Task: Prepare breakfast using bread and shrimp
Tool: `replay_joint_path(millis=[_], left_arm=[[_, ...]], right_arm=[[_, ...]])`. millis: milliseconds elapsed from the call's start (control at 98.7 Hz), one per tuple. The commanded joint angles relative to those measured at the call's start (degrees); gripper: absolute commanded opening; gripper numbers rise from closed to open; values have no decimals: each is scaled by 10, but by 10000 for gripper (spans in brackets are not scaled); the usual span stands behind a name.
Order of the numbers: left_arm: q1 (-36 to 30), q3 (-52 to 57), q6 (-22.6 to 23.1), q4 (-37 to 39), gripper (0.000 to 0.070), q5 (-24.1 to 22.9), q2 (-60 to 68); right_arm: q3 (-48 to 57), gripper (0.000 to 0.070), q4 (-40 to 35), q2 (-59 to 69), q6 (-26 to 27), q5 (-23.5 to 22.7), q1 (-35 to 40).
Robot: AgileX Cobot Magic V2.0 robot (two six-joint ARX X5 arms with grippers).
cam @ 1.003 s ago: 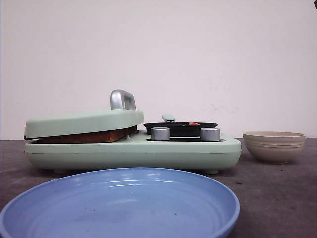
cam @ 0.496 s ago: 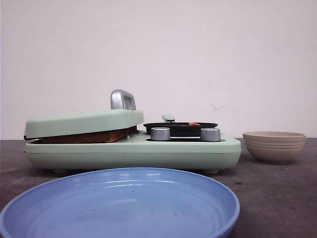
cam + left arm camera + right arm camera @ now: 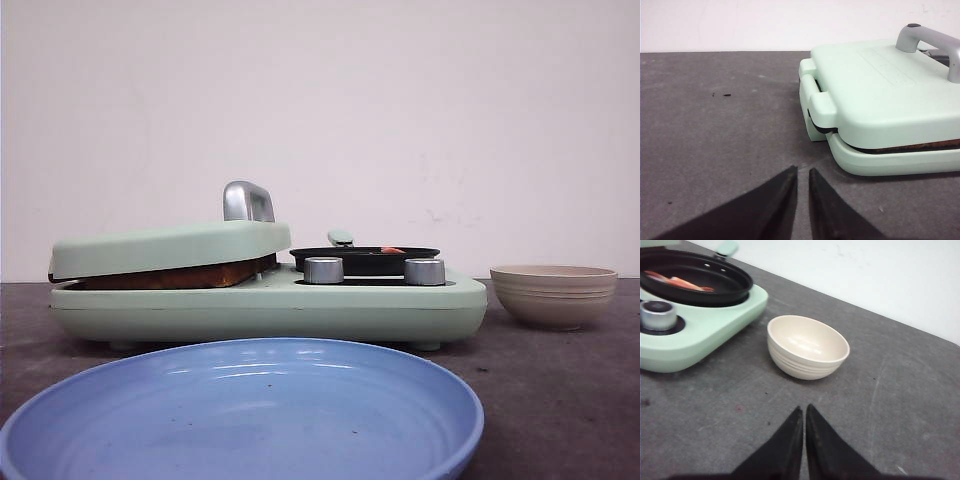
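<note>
The bread point(image 3: 170, 276) shows only as a brown crust edge under the closed pale-green lid point(image 3: 170, 247) of the breakfast maker; the same edge shows in the left wrist view point(image 3: 920, 147). Pink-orange shrimp point(image 3: 682, 283) lie in the black pan point(image 3: 715, 285) on the maker's right half; one piece peeks over the pan rim in the front view point(image 3: 392, 250). My left gripper point(image 3: 803, 171) is shut and empty over bare table beside the maker's left end. My right gripper point(image 3: 804, 409) is shut and empty, just short of the cream bowl point(image 3: 807, 346).
A blue plate point(image 3: 240, 415) lies at the table's front. The lid has a silver handle point(image 3: 248, 200). Two silver knobs point(image 3: 323, 270) sit on the maker's front. The cream bowl point(image 3: 553, 295) stands right of the maker. A white wall is behind.
</note>
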Motion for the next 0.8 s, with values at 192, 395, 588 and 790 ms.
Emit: replay_joint_path(millis=[192,395,588,790], left_arm=[[0,-10,-1,-3,0,1,0],[0,-10,-1,-3,0,0,0],[0,-10,-1,-3,0,1,0],[0,-10,-1,-3,0,1,0]], right_arm=[[-3,0,28,0,16,-46,2],[-3,0,49,0,16,-46,2],[-3,0,49,0,16,-46,2],[-3,0,49,0,16,-46,2]])
